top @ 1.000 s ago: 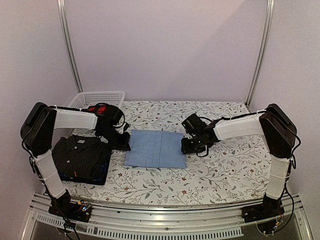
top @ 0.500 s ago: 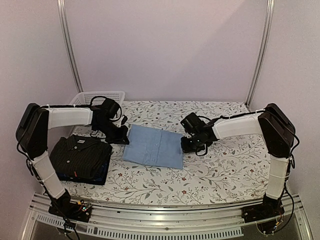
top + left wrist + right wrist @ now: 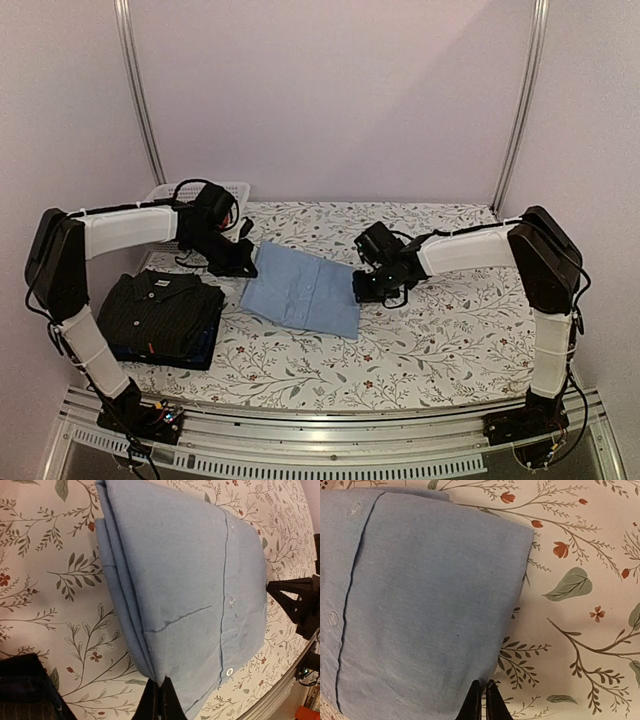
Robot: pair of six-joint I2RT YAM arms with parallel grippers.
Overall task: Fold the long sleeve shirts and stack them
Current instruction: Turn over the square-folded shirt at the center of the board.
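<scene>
The light blue shirt (image 3: 300, 290) has shifted toward the upper left of the frame and tilted. The right jaws have closed on its right edge.

Blue shirt (image 3: 300, 290); black shirt (image 3: 160, 310), perhaps pinstriped

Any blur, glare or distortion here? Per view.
Top external: even, soft light, faint shadows on the table, no glare. Left wrist: light blue shirt sharp, tilted view, left gripper dark and soft. Right wrist: weave crisp, right gripper underexposed.
</scene>
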